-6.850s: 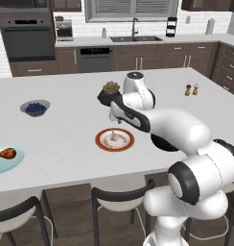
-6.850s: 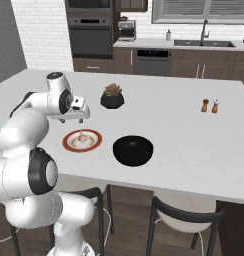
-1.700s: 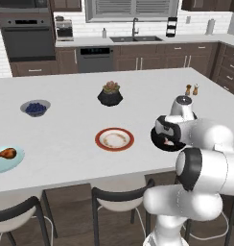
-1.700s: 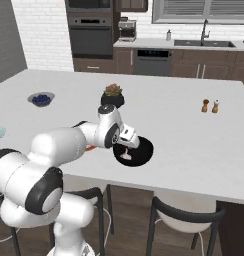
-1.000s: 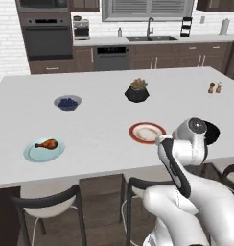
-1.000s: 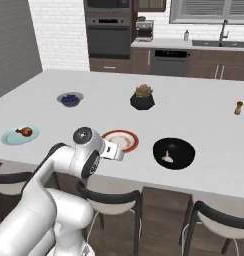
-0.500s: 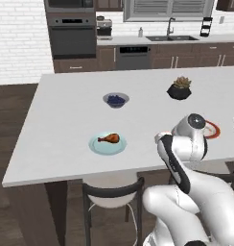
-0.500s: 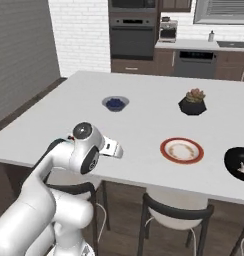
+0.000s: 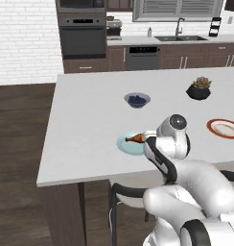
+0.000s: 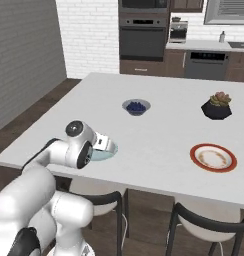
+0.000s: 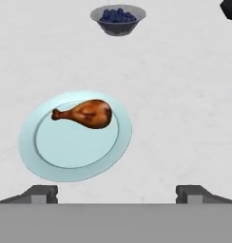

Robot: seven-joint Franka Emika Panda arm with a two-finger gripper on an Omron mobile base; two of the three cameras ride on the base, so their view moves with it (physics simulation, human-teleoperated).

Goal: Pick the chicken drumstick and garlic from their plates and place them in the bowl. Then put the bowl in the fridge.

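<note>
One drumstick (image 11: 87, 114) lies untouched on its pale blue plate (image 11: 65, 156) near the worktop (image 9: 85, 125) edge, the empty hand (image 11: 116, 192) hovers above with fingers spread wide, and the red-rimmed plate (image 10: 213, 158) lies bare, so bowl-filling and fridge steps apparently remain.

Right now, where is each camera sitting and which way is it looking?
Left base view: behind the arm on its left, looking forward over the counter; the white arm rises at lower right.
Right base view: behind on its right, facing the same counter; the arm rises at lower left.
Hand view: on the hand, looking down at the chicken drumstick on the pale blue plate; the end effector tips show, spread apart.
All three share the plate and the blueberry bowl.
</note>
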